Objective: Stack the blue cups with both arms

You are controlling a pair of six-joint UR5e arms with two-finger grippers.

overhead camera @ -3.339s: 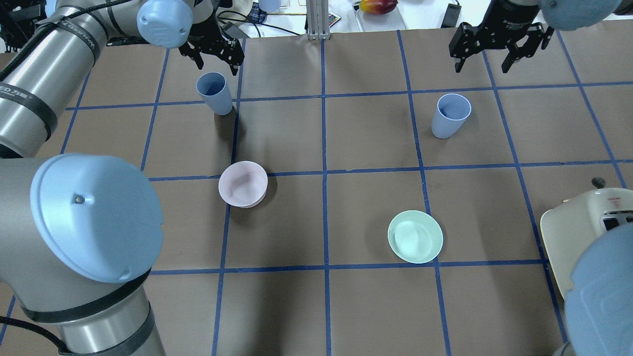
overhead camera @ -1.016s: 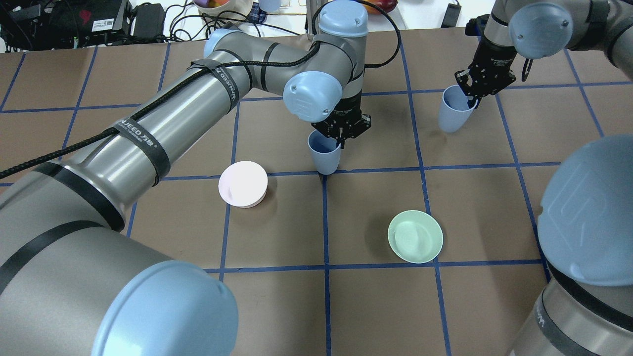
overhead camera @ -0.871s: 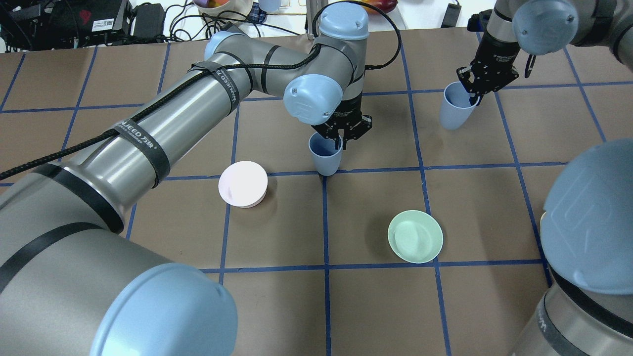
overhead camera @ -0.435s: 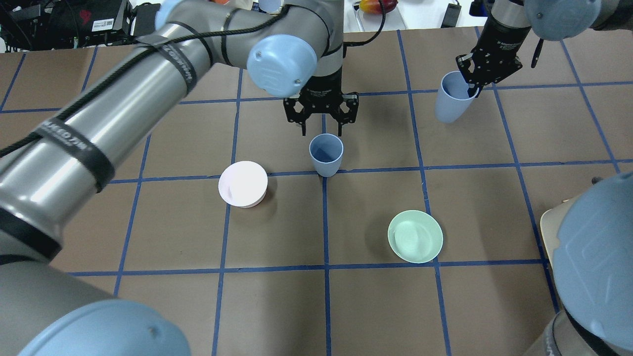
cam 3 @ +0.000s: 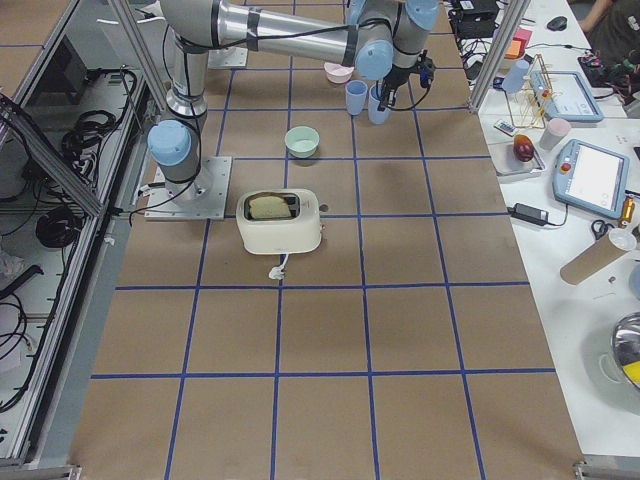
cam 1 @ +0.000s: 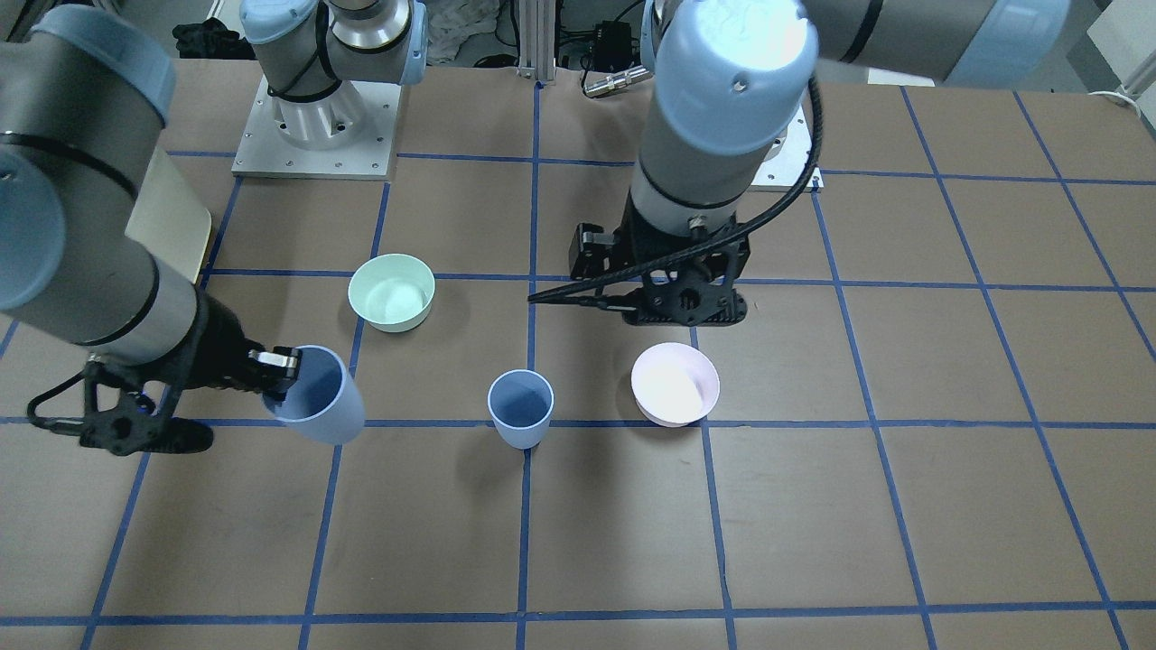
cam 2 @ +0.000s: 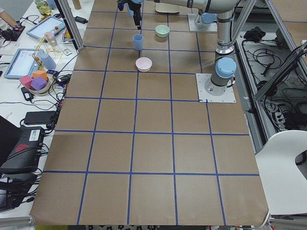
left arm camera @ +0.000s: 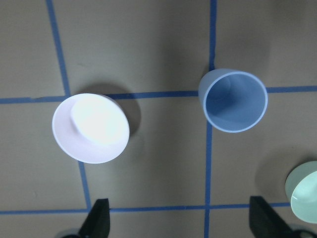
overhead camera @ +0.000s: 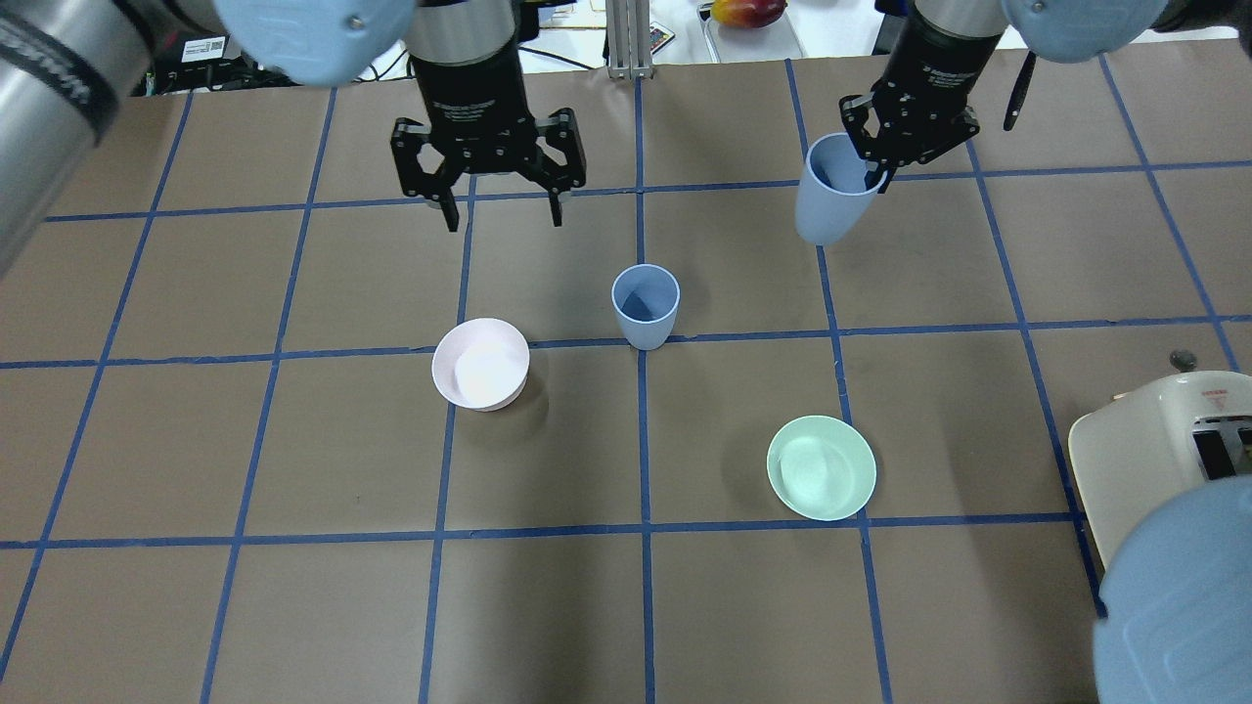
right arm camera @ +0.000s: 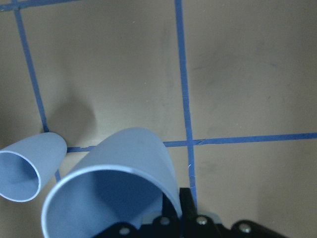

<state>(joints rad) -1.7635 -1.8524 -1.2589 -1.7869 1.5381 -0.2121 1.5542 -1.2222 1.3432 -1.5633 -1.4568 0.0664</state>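
Right gripper [overhead camera: 871, 174] pinches the tilted blue cup [overhead camera: 825, 200] by its rim; left gripper [overhead camera: 505, 222] is wide, empty. That tilt could topple the standing blue cup [overhead camera: 645, 305]

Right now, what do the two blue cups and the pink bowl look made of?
The standing blue cup: likely moulded plastic, matte; thin uniform wall, even colour, no glare. The held blue cup, in the right gripper: same look, same thin pale rim. The pink bowl: probably plastic too, slightly glossier; a bright sheen sits inside it. Ceramic can't be ruled out.
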